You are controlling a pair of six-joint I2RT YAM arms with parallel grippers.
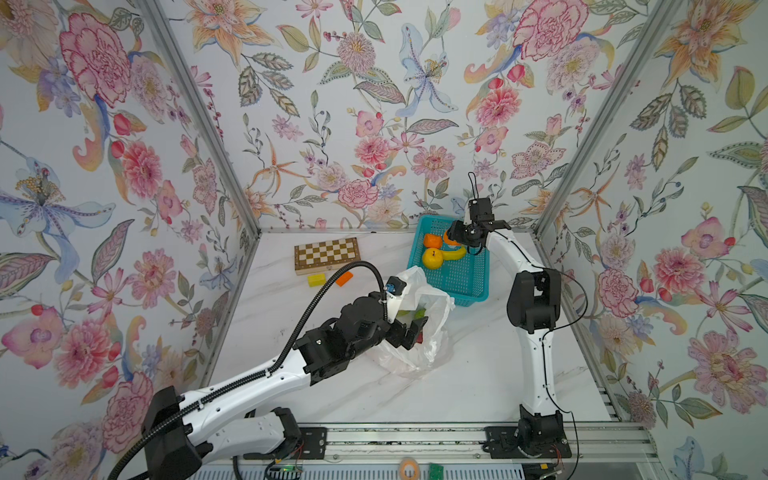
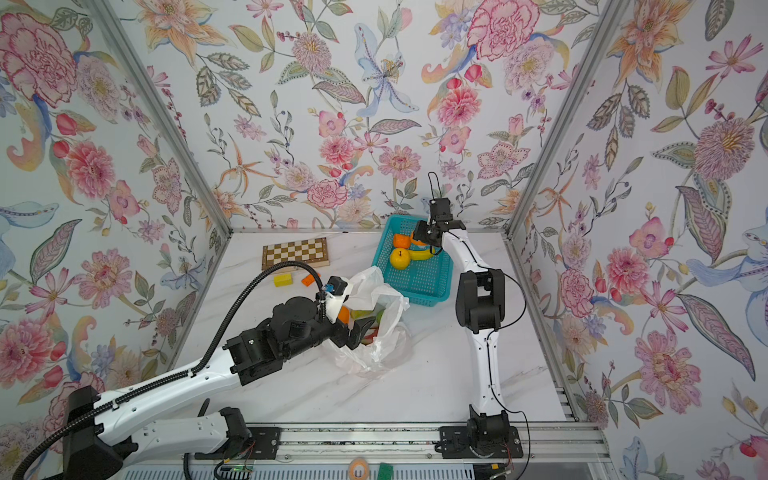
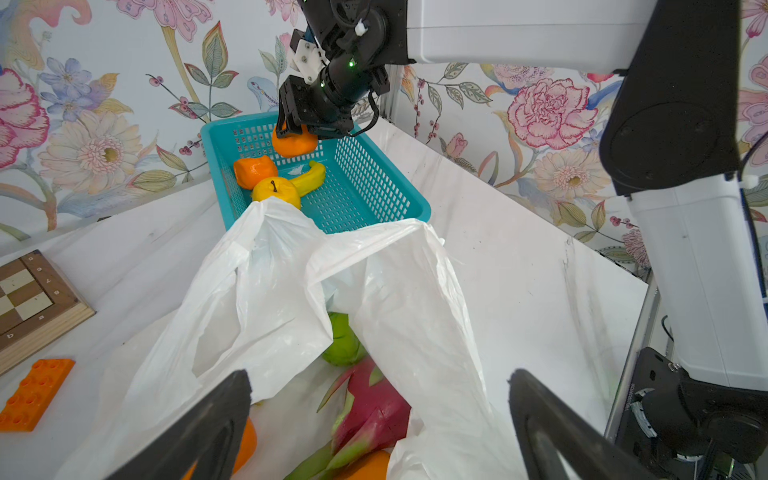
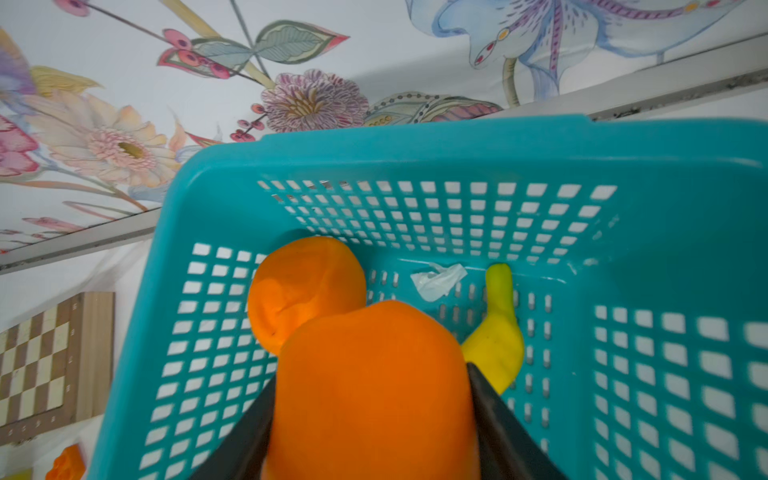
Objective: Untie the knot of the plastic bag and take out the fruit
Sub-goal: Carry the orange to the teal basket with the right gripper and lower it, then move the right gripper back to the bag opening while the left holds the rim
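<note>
R gripper [image 3: 296,129] clamped mid-width on an orange [image 4: 370,390] over the teal basket [image 3: 374,187], prob to drop it w/ the rest. L gripper [image 3: 380,374] gaped wide, empty, at the plastic bag [image 3: 266,299] mouth, which was open w/ no knot seen. Dragon fruit [image 3: 370,411] and green fruit [image 3: 343,340] lay inside.

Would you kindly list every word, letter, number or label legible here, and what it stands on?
"b": chessboard border, left wrist view.
"a": same border, beside it.
Other marks on that border: too small to read.
White print on the right arm's base joint: too blurred.
Nothing else legible.
</note>
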